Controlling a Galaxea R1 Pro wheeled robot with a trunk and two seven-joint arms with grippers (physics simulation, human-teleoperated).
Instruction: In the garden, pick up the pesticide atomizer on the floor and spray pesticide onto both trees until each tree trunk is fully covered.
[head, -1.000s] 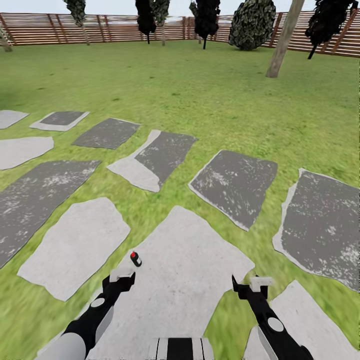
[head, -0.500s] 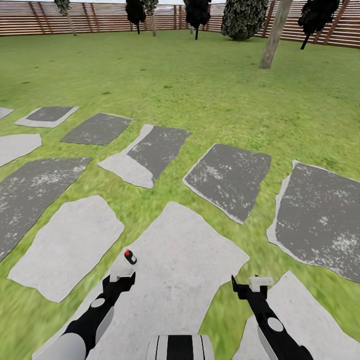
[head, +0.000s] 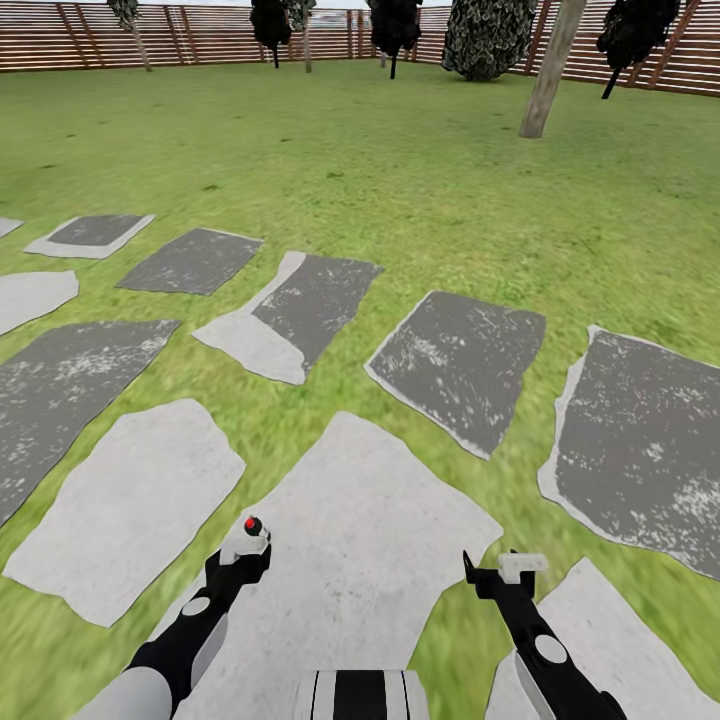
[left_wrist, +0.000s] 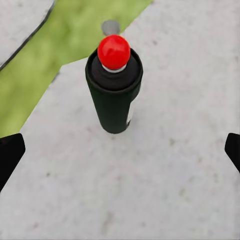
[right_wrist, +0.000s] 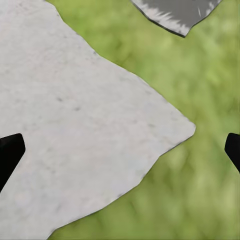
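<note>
The pesticide atomizer (left_wrist: 114, 90) is a short, matte black cylinder with a glossy red ball cap on a pale collar, standing upright on a large, pale grey stepping stone (head: 370, 560) whose surface is finely speckled and irregular in outline. In the left wrist view it sits straight ahead of the left gripper (left_wrist: 120, 150), between the lines of the two black fingertips but clear of both, which stand wide apart at the picture's edges with nothing between them. In the head view the atomizer (head: 252, 526) shows just beyond the tip of the left gripper (head: 243, 556). The right gripper (right_wrist: 120, 150) is likewise spread wide and holds nothing; below it lie the pointed corner of the pale slab and blurry, mottled green floor (right_wrist: 190, 190), with a darker, white-flecked slab (right_wrist: 175, 12) farther out. Beyond both grippers the lawn runs to a brown slatted fence (head: 180, 35), where a leaning grey-brown tree trunk (head: 548, 75) stands off to the right gripper's side, beside a round dark bush (head: 488, 38). Compared with half a second ago, the view has shifted slightly, and the atomizer now appears lower and closer in to the left gripper's tip.
</note>
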